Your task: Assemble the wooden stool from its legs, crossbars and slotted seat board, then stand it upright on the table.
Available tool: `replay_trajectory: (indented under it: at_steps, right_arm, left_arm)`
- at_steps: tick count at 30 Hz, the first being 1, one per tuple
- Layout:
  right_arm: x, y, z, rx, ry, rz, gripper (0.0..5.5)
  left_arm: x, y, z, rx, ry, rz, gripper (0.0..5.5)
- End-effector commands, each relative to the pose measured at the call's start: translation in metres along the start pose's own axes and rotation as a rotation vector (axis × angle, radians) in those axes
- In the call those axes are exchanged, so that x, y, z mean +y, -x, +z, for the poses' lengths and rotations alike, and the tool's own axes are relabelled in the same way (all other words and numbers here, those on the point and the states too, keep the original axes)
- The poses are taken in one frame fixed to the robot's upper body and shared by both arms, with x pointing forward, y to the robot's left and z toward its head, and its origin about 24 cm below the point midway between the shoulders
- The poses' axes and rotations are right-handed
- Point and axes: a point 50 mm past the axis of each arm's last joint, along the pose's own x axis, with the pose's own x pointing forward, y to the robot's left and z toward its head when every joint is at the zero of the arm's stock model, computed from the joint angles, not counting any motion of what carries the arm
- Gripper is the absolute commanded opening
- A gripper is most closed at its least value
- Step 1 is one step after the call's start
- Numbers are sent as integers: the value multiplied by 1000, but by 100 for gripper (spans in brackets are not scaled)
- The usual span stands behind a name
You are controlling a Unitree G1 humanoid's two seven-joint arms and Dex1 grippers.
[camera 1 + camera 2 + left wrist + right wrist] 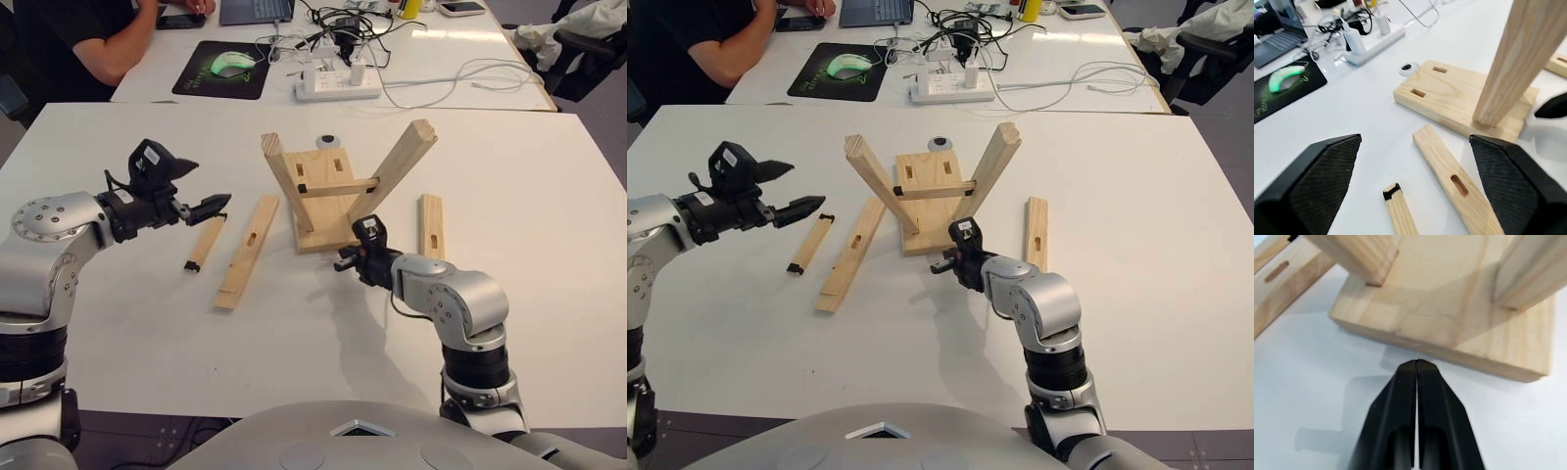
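The slotted seat board (326, 235) lies flat mid-table. Two legs (290, 186) (397, 168) stand up out of it, splayed apart, with a crossbar (339, 186) joining them. A loose slotted leg (248, 251) and a short crossbar (205, 243) lie to the board's left. Another leg (431, 225) lies to its right. My left gripper (206, 184) hovers open above the short crossbar, its pads (1317, 186) wide apart. My right gripper (1416, 364) is shut on nothing, its tip just off the board's near edge (1449, 347).
A small round object (328, 141) sits just behind the board. On the adjoining table beyond are a power strip (338, 86), cables, a mouse (230, 64) on a mat and a person's arm. The near part of the white table (294, 362) is bare.
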Motion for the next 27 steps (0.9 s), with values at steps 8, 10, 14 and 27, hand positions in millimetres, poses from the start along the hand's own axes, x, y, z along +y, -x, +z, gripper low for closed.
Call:
replay_trajectory:
  at_steps: [8,10,14,27]
  right_arm:
    - [-17,8,23,-100,49,-6,0]
    - [-22,12,41,-232,109,-15,0]
    - [-28,-1,29,-209,139,-61,0]
    - [-2,-33,-18,-4,37,-45,0]
  left_arm:
    - [11,3,19,-193,31,130,411]
    - [12,3,18,-186,20,136,411]
    - [17,-1,32,-256,-3,171,411]
    - [-11,-23,92,-630,47,207,411]
